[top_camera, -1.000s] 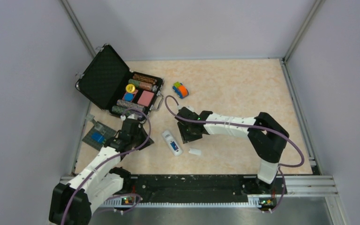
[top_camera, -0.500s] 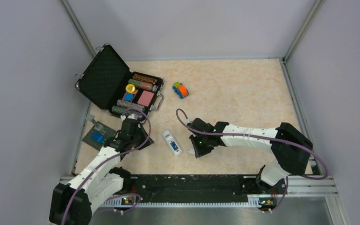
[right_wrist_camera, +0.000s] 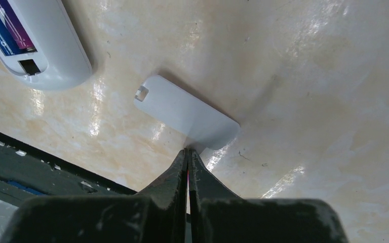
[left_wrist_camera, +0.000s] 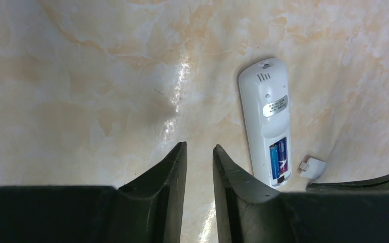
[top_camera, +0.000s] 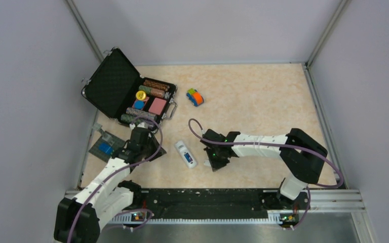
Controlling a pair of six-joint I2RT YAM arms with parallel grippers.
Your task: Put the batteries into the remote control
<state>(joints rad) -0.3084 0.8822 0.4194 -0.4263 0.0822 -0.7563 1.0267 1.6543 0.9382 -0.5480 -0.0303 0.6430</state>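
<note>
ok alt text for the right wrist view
Closed black right gripper, tips meeting the near edge of a flat white plastic battery cover on a beige marbled table. Top left: the open end of the white remote control, blue and purple batteries inside.

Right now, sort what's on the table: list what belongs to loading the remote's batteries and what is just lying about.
Belongs to the job:
remote control, lying back up
batteries, both in its open compartment
loose battery cover, at the shut tips of the right gripper

Lying about:
black case with its chip stacks
toy car
</note>
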